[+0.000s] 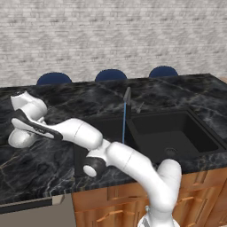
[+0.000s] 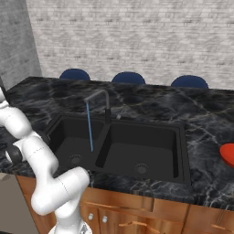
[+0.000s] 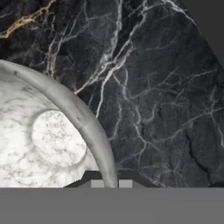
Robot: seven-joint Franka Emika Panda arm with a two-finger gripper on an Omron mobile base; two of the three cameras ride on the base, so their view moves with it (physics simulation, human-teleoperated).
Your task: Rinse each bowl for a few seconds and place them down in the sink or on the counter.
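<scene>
Roughly, by size:
Counter: the black marble counter [image 1: 53,164] with pale veins runs the full width over light wooden cabinets, in front of a grey brick wall.
Sink: the black double sink [image 2: 151,155] is set into the counter; each basin has a round drain.
Arm: the white arm reaches far to its left, low over the counter beside the sink.
Chairs: three blue chair backs [image 2: 129,77] show beyond the counter's far edge.
Tap: the slim dark tap [image 2: 101,101] drops a thin blue stream of water [image 2: 90,128] into the left basin.
Bowl: the white bowl [image 3: 43,140] sits on the counter left of the sink, well apart from the water.
Gripper: the gripper [image 3: 111,183] is clamped tight on the bowl's rim, one tip either side.
</scene>
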